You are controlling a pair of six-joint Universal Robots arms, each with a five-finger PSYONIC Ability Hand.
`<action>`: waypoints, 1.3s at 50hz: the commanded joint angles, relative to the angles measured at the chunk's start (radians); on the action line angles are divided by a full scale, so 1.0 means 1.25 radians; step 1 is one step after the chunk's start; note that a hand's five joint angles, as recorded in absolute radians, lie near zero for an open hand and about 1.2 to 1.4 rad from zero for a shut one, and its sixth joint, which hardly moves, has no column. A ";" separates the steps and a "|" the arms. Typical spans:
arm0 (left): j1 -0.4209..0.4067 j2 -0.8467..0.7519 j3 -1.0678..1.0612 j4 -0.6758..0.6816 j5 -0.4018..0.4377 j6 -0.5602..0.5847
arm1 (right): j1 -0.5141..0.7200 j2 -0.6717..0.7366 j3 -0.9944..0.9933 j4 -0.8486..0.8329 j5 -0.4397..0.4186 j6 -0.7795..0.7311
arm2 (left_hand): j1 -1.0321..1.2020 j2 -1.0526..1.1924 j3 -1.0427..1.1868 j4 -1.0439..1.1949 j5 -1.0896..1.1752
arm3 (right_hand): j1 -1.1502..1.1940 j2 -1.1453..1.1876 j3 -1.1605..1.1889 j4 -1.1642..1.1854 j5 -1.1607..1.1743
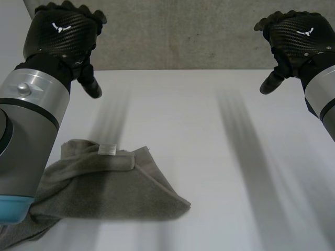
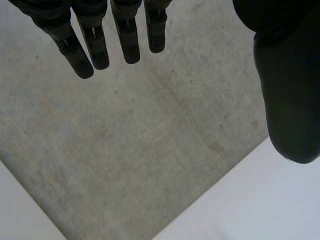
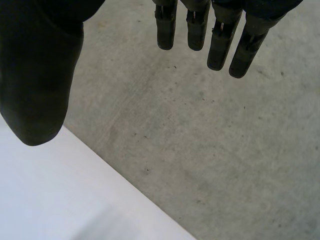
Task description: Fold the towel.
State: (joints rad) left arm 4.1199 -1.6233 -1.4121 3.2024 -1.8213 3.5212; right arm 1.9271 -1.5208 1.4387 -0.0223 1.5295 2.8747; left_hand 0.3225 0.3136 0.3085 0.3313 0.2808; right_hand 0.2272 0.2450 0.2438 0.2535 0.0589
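A grey-brown towel (image 1: pixel 112 185) lies rumpled and partly folded on the white table (image 1: pixel 220 157) at the near left, a small white label (image 1: pixel 108 149) on its upper edge. My left hand (image 1: pixel 63 32) is raised high above the table's far left, well clear of the towel, fingers (image 2: pixel 95 45) straight and empty. Over the far right my right hand (image 1: pixel 298 36) is held just as high, its fingers (image 3: pixel 215 40) straight with nothing in them. The left forearm (image 1: pixel 26 130) covers the towel's left part.
A grey concrete wall stands beyond the table's far edge (image 1: pixel 183 70); both wrist views look at it past the table's edge. Bare white tabletop stretches to the right of the towel.
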 commanded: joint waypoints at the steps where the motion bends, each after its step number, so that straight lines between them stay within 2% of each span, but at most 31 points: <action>1: 0.016 -0.011 0.009 -0.068 -0.003 -0.046 | -0.003 0.010 -0.019 0.039 0.002 0.058 | -0.071 -0.064 -0.060 -0.078 -0.177 | -0.042 -0.056 -0.055 -0.063 -0.047; 7: 0.042 -0.011 0.029 -0.101 -0.001 -0.080 | -0.003 0.016 -0.026 0.050 0.002 0.060 | -0.066 -0.059 -0.055 -0.073 -0.172 | -0.042 -0.056 -0.055 -0.063 -0.047; 27: 0.047 -0.013 0.031 -0.112 0.007 -0.074 | 0.001 0.029 -0.034 0.069 -0.004 0.050 | -0.075 -0.068 -0.064 -0.083 -0.182 | -0.042 -0.056 -0.055 -0.063 -0.047; 30: 0.048 -0.022 0.022 -0.111 0.010 -0.073 | 0.010 0.032 -0.034 0.083 -0.027 0.027 | -0.078 -0.071 -0.067 -0.085 -0.184 | -0.042 -0.056 -0.055 -0.063 -0.047; 32: 0.052 -0.036 0.015 -0.111 0.016 -0.072 | 0.010 0.063 -0.034 0.146 -0.097 -0.054 | -0.078 -0.071 -0.067 -0.085 -0.184 | -0.042 -0.056 -0.055 -0.063 -0.047; 33: 0.062 -0.060 0.013 -0.112 0.034 -0.072 | 0.010 0.063 -0.034 0.147 -0.097 -0.054 | -0.078 -0.071 -0.067 -0.085 -0.184 | -0.042 -0.056 -0.055 -0.063 -0.047; 35: 0.075 -0.087 0.011 -0.115 0.059 -0.072 | 0.012 0.116 -0.028 0.222 -0.165 -0.142 | -0.078 -0.071 -0.067 -0.085 -0.184 | -0.042 -0.056 -0.055 -0.063 -0.047; 39: 0.113 -0.170 -0.003 -0.122 0.135 -0.071 | 0.050 0.164 -0.024 0.277 -0.189 -0.168 | -0.076 -0.068 -0.064 -0.083 -0.182 | -0.042 -0.056 -0.055 -0.063 -0.047; 43: 0.116 -0.237 -0.007 -0.125 0.164 -0.066 | 0.143 0.249 -0.026 0.284 -0.168 -0.123 | -0.064 -0.057 -0.052 -0.071 -0.170 | -0.042 -0.056 -0.055 -0.063 -0.047; 48: 0.118 -0.334 -0.004 -0.127 0.166 -0.019 | 0.173 0.318 -0.013 0.248 -0.161 -0.015 | -0.050 -0.043 -0.038 -0.057 -0.156 | -0.042 -0.056 -0.055 -0.063 -0.047; 54: 0.119 -0.380 -0.007 -0.122 0.162 0.029 | 0.240 0.384 0.001 0.197 -0.161 0.062 | -0.017 -0.010 -0.006 -0.024 -0.123 | -0.042 -0.056 -0.055 -0.063 -0.047; 57: 0.119 -0.403 -0.007 -0.122 0.162 0.036 | 0.260 0.411 0.003 0.184 -0.158 0.067 | 0.077 0.084 0.088 0.070 -0.029 | 0.003 -0.011 -0.010 -0.018 -0.002; 59: 0.118 -0.413 -0.008 -0.124 0.162 0.036 | 0.263 0.420 0.003 0.179 -0.157 0.067 | 0.292 0.299 0.303 0.285 0.186 | 0.029 0.015 0.016 0.008 0.024; 60: 0.118 -0.413 -0.008 -0.124 0.162 0.036 | 0.264 0.420 0.003 0.179 -0.157 0.067 | 0.293 0.300 0.305 0.286 0.187 | 0.029 0.015 0.016 0.008 0.025; 61: 0.118 -0.414 -0.009 -0.124 0.162 0.034 | 0.267 0.427 0.003 0.175 -0.157 0.069 | 0.433 0.440 0.444 0.426 0.327 | 0.076 0.062 0.063 0.055 0.071; 62: 0.118 -0.414 -0.009 -0.124 0.162 0.034 | 0.273 0.435 0.001 0.171 -0.157 0.070 | 0.434 0.441 0.445 0.427 0.328 | 0.132 0.118 0.119 0.111 0.127; 63: 0.118 -0.413 -0.009 -0.124 0.162 0.034 | 0.273 0.435 0.001 0.171 -0.157 0.070 | 0.550 0.558 0.562 0.543 0.444 | 0.133 0.119 0.120 0.112 0.128; 64: 0.117 -0.411 -0.008 -0.124 0.162 0.035 | 0.279 0.442 0.001 0.168 -0.157 0.071 | 0.624 0.631 0.635 0.617 0.517 | 0.230 0.216 0.217 0.209 0.226; 65: 0.117 -0.411 -0.008 -0.124 0.162 0.035 | 0.286 0.448 0.000 0.160 -0.156 0.071 | 0.624 0.632 0.636 0.617 0.518 | 0.336 0.322 0.323 0.315 0.331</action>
State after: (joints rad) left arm 4.2678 -2.1397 -1.4222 3.0485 -1.6184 3.5682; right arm 2.2614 -0.9897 1.4422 0.1976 1.3329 2.9673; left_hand 1.0636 1.0584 1.0463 1.0555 1.0351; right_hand 0.3968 0.3898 0.3907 0.3923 0.2287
